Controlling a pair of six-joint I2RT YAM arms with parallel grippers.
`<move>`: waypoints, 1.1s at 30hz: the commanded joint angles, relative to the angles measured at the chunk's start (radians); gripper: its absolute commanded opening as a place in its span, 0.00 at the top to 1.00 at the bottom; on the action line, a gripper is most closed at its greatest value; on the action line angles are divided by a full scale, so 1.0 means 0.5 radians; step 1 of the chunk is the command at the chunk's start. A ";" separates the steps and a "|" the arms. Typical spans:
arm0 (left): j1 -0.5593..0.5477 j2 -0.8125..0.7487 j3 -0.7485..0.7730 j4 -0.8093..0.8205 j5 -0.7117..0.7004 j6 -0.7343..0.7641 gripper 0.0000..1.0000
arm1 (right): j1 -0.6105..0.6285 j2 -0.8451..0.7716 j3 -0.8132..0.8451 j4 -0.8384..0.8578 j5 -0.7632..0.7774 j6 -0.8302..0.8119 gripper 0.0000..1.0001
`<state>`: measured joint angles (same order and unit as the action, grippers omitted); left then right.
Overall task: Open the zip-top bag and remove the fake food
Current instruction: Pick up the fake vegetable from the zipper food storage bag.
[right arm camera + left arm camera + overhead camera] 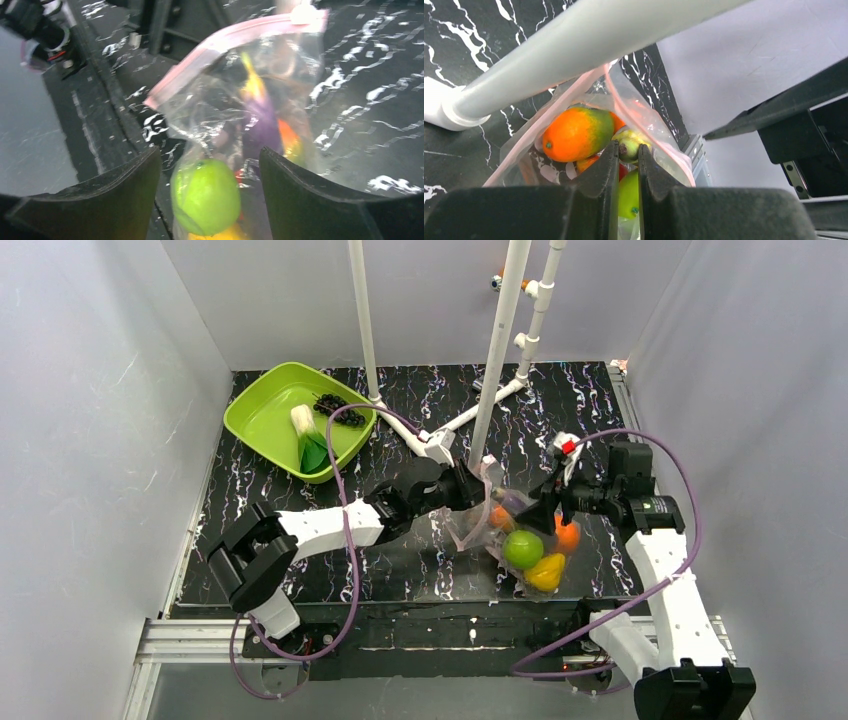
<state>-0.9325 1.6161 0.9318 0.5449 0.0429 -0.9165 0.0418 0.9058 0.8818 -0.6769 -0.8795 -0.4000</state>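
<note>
I see the left gripper (628, 148) clamped on the eggplant's stem end and the right gripper (210, 152) spread apart near the apple (205, 195).

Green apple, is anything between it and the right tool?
Likely yes: the zip-top bag's clear film. The green apple appears to lie low inside the bag, while the open right tool straddles it from outside. Whether film covers it fully is hard to tell; nothing else intervenes.
</note>
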 commanded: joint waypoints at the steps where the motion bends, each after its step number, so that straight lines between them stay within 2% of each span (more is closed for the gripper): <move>1: 0.004 -0.075 -0.061 -0.064 0.086 0.023 1.00 | 0.060 -0.028 -0.064 -0.170 -0.279 -0.248 0.22; 6: 0.006 -0.109 -0.054 -0.110 0.061 0.023 1.00 | 0.196 0.003 -0.088 -0.200 -0.102 -0.325 0.24; 15: 0.006 -0.202 -0.109 -0.166 -0.048 -0.069 1.00 | 0.458 0.069 -0.151 -0.101 0.205 -0.312 0.38; 18: 0.006 -0.209 -0.092 -0.176 -0.050 -0.078 1.00 | 0.505 0.130 -0.126 -0.046 0.358 -0.259 0.52; 23: 0.006 -0.278 -0.116 -0.221 -0.056 -0.067 1.00 | 0.521 0.124 -0.074 -0.023 0.497 -0.228 0.99; 27: 0.025 -0.387 -0.162 -0.280 -0.117 -0.031 1.00 | 0.441 0.051 -0.078 0.078 0.689 -0.136 0.99; 33: 0.088 -0.605 -0.284 -0.360 -0.130 -0.017 1.00 | 0.371 -0.001 -0.054 0.078 0.688 -0.142 0.99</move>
<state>-0.9100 1.4212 0.8322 0.4019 -0.0097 -0.9421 0.2436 0.9230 0.8062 -0.6807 -0.5674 -0.4744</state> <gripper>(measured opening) 0.094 0.022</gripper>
